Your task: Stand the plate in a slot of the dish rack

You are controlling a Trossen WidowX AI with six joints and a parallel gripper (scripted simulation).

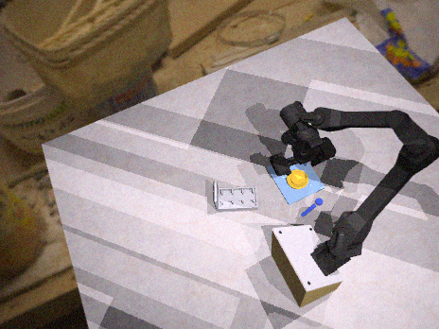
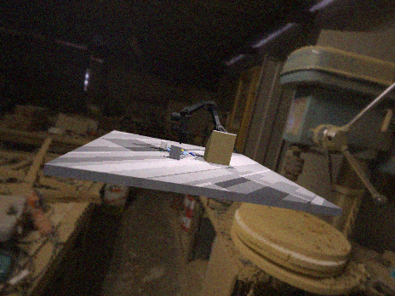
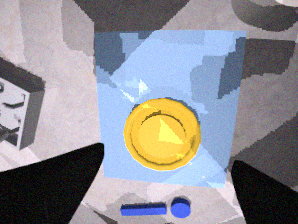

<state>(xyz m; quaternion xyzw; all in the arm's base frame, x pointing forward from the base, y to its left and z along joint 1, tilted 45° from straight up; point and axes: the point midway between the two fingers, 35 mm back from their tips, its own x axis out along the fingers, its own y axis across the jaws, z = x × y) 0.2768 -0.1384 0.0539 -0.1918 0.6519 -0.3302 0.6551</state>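
Note:
A yellow round plate lies flat on a light blue square mat. The grey dish rack stands to the left of the mat in the top view, with short pegs inside; part of it shows at the left edge of the wrist view. My gripper is open and empty, pointing down over the mat. In the wrist view the plate shows between and just beyond the fingertips, untouched. The exact height above it is hard to tell.
A blue spoon-like piece lies beside the mat, on the arm-base side. A tall box with a white top and tan sides stands by the arm's base. A small white cylinder stands behind the rack in the exterior view.

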